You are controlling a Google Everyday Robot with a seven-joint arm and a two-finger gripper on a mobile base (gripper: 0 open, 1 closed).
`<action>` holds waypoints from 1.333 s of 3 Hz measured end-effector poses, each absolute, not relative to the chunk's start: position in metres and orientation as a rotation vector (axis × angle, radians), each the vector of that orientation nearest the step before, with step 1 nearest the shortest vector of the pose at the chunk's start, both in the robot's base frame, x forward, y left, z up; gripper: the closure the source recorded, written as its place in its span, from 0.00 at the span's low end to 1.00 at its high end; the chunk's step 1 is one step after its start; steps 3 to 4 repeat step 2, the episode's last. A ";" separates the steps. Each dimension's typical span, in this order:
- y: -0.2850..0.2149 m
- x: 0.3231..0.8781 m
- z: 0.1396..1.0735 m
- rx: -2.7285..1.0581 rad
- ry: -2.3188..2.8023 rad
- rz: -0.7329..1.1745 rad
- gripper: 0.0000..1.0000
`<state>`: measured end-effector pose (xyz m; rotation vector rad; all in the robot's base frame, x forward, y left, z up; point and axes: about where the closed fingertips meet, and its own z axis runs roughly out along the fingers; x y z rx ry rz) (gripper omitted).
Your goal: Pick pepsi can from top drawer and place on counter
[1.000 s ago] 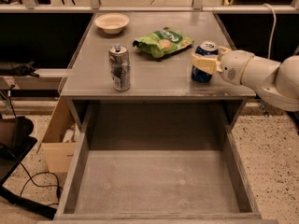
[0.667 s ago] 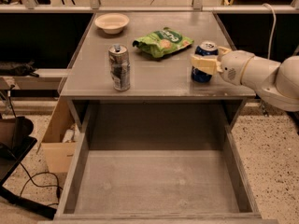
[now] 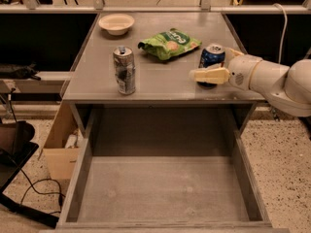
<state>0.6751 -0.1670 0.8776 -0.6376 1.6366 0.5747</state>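
Pepsi can is standing upright on the tabletop's right side. The gripper is straddling it, and the jaws are released.

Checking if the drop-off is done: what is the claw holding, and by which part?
The claw is around the lower body of the blue soda can, which stands on the counter; it is open and not gripping it.

The pincer is at the pepsi can standing on the counter.
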 end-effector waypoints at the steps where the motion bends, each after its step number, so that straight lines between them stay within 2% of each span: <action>1: -0.159 0.682 0.895 -0.677 1.645 0.583 0.00; 2: -0.147 0.689 0.939 -0.721 1.612 0.610 0.00; 4: -0.147 0.689 0.939 -0.721 1.612 0.610 0.00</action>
